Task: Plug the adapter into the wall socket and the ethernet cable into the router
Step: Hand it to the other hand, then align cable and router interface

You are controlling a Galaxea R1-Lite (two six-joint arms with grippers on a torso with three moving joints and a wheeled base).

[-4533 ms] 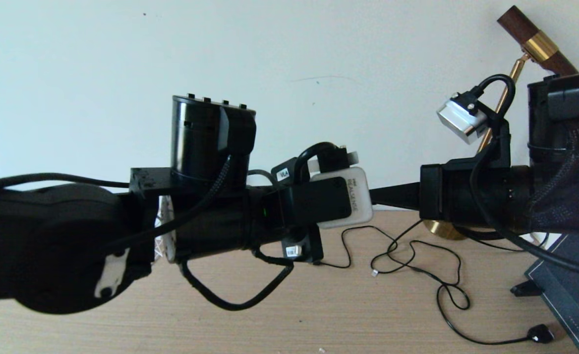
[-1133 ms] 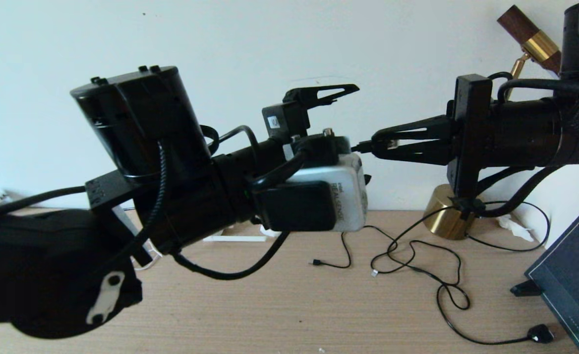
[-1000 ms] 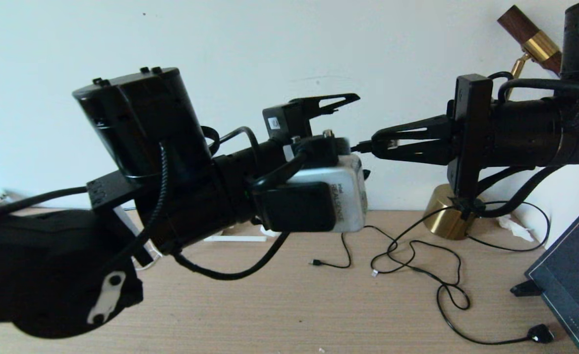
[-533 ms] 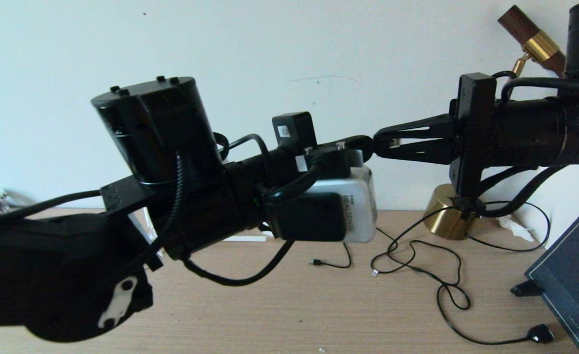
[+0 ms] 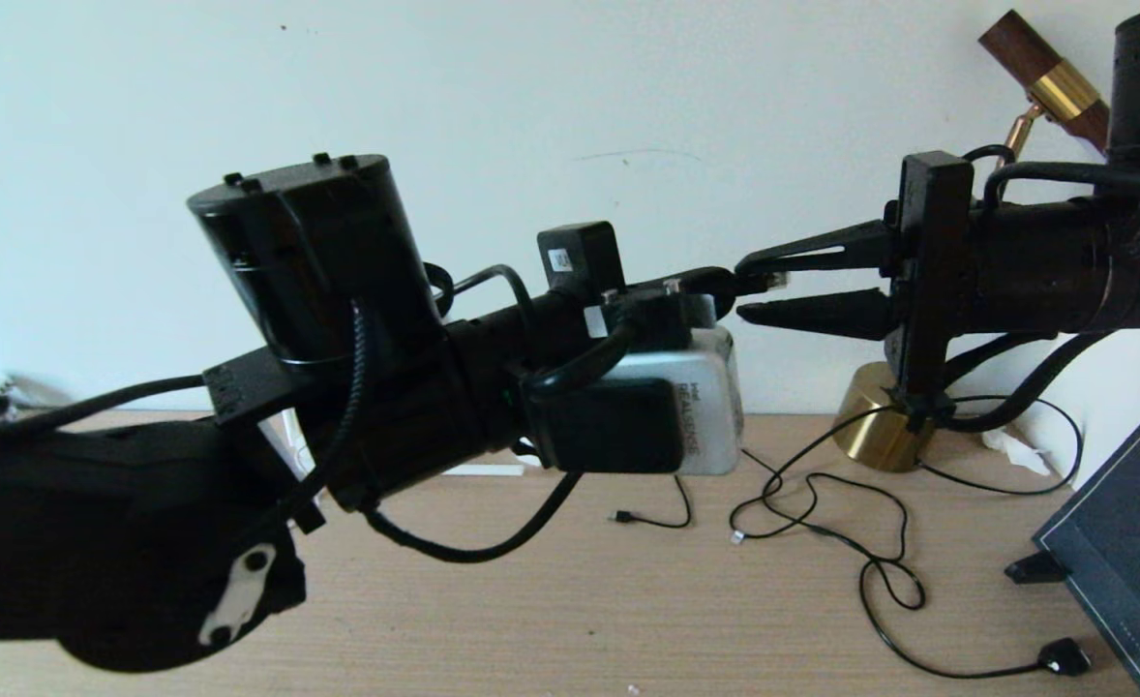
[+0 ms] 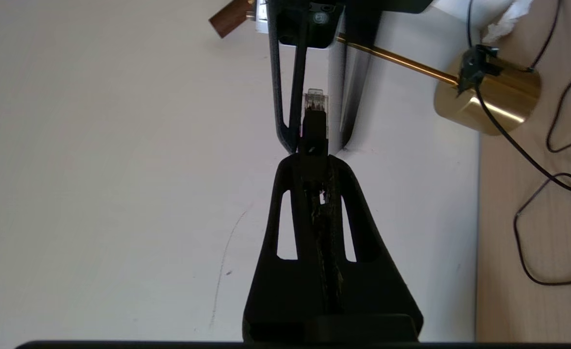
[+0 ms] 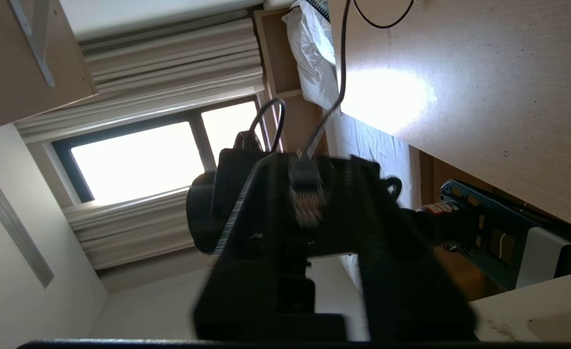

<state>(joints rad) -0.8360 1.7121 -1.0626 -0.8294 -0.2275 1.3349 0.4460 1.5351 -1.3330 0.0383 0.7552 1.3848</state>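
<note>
In the head view my left gripper (image 5: 722, 282) is held up in front of the wall, shut on the black boot of the ethernet cable's plug (image 5: 776, 280). The clear clip end pokes out between the spread fingers of my right gripper (image 5: 744, 287), which faces it tip to tip and is open. The left wrist view shows the plug (image 6: 315, 103) sticking out past my shut left gripper (image 6: 313, 160). In the right wrist view the plug (image 7: 306, 206) sits inside my open right gripper (image 7: 314, 165). The adapter and wall socket are out of view.
Thin black cables (image 5: 870, 571) lie looped on the wooden desk (image 5: 628, 620), one ending in a small black plug. A brass lamp base (image 5: 878, 431) stands by the wall. A dark panel (image 5: 1126, 552) leans at the desk's right edge.
My left gripper, already shut on the plug a second ago, has stayed shut. My right gripper, which was shut on the plug, has just opened.
</note>
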